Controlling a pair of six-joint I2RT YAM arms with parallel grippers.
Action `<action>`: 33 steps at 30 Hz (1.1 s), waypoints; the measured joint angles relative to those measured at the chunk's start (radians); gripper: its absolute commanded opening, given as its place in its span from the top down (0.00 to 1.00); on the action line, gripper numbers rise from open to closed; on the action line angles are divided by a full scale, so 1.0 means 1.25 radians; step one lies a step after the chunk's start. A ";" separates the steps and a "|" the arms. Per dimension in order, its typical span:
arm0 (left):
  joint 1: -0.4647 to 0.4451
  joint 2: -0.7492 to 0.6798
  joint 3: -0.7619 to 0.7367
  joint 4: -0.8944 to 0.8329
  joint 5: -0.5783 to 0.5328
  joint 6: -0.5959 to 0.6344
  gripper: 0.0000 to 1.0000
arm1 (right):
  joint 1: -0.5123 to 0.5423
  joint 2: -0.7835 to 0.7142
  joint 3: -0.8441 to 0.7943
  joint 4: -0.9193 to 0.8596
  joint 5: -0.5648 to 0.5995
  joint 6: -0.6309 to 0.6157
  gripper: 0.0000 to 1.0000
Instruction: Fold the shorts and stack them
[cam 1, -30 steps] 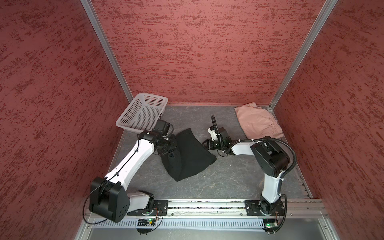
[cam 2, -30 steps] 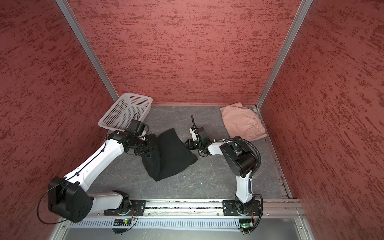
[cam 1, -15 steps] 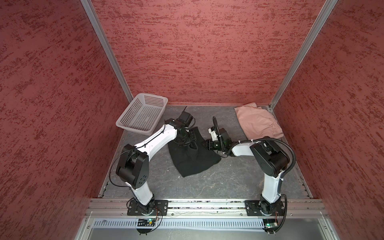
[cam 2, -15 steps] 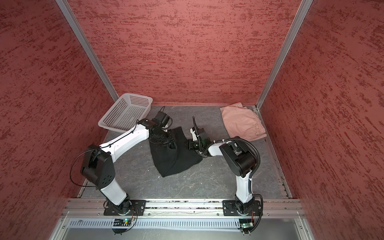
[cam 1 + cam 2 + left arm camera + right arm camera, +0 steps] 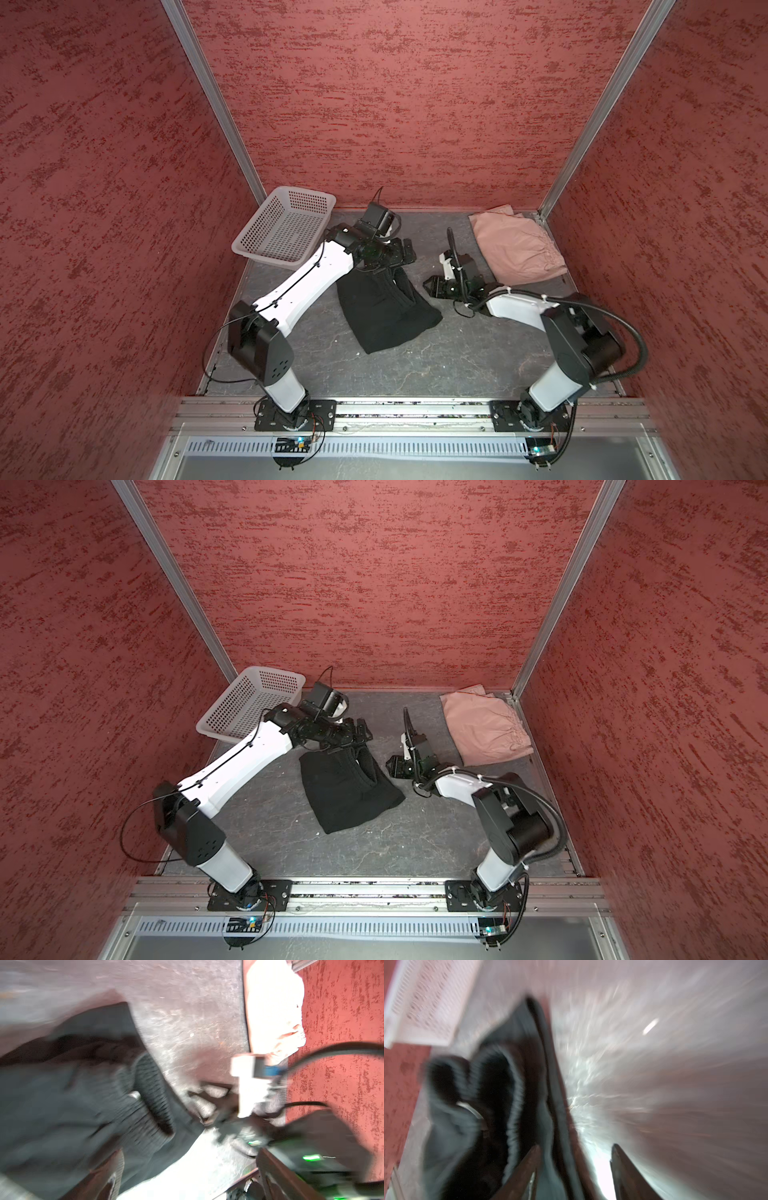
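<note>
In both top views the black shorts [image 5: 382, 316] [image 5: 347, 796] lay crumpled on the grey desk [image 5: 436, 365] at mid-frame. The pink shorts [image 5: 515, 249] lay flat at the upper right, well apart. The left pincer [image 5: 407, 254] stood wide open over the black pair's upper edge, holding nothing. The right pincer [image 5: 429, 286] sat just right of that pair, its fingers [image 5: 525, 1169] parted in the blurred right wrist view; I could not tell whether it touched the cloth.

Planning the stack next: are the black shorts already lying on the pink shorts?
No, the black shorts lie in the middle, clearly apart from the pink shorts in the far right corner.
</note>
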 measured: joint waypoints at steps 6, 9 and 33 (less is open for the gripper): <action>0.123 -0.215 -0.288 0.042 0.000 -0.006 0.01 | -0.005 -0.132 0.006 -0.051 -0.103 -0.037 0.33; 0.160 -0.279 -0.418 0.069 0.014 -0.016 0.01 | 0.003 -0.128 -0.005 -0.052 -0.166 -0.022 0.28; 0.313 -0.425 -0.783 0.302 0.101 -0.030 0.01 | 0.157 0.134 0.117 -0.073 -0.229 -0.032 0.19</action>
